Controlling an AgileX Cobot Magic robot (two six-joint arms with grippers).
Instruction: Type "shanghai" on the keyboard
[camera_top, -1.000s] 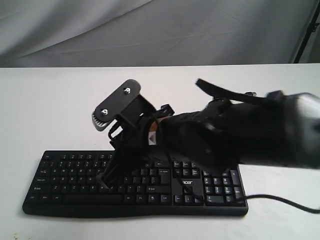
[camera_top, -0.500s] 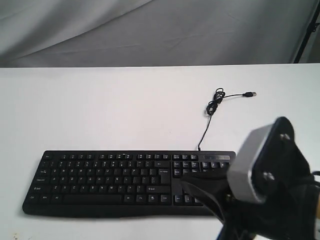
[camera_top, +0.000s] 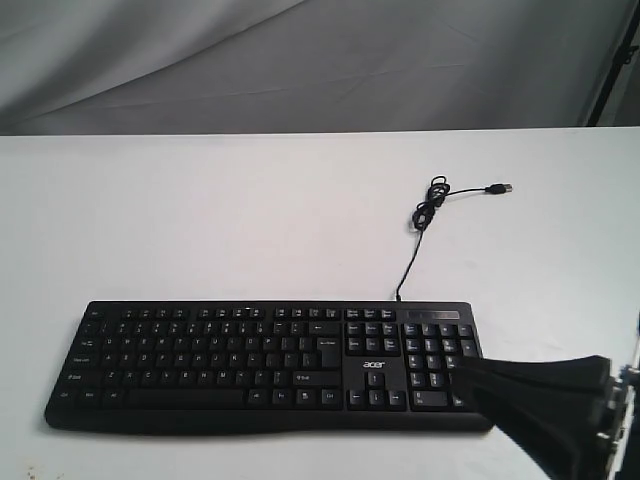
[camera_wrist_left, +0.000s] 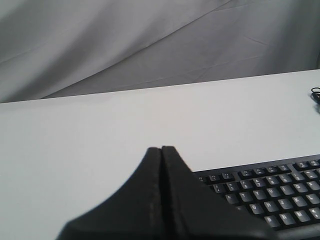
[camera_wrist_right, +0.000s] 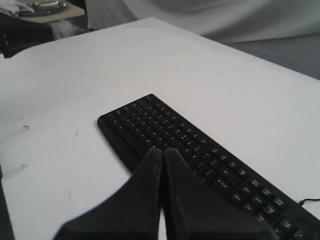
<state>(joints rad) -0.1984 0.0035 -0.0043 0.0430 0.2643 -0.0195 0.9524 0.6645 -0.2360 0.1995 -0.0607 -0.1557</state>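
Keyboard (camera_top: 265, 365) flat on white worktop (camera_top: 200, 220). White "acer" logo (camera_top: 373, 365) sits near right pincer (camera_top: 470, 373), whose tip overlaps the number-pad end. Right pincer fingers pressed together. Left pincer (camera_wrist_left: 161, 149) likewise closed tight, keyboard just ahead of it. Key legends too small to read.

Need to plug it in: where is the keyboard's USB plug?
Exterior view: the USB plug lies on the table, right of centre, beyond the keyboard, just right of the cable's coil.
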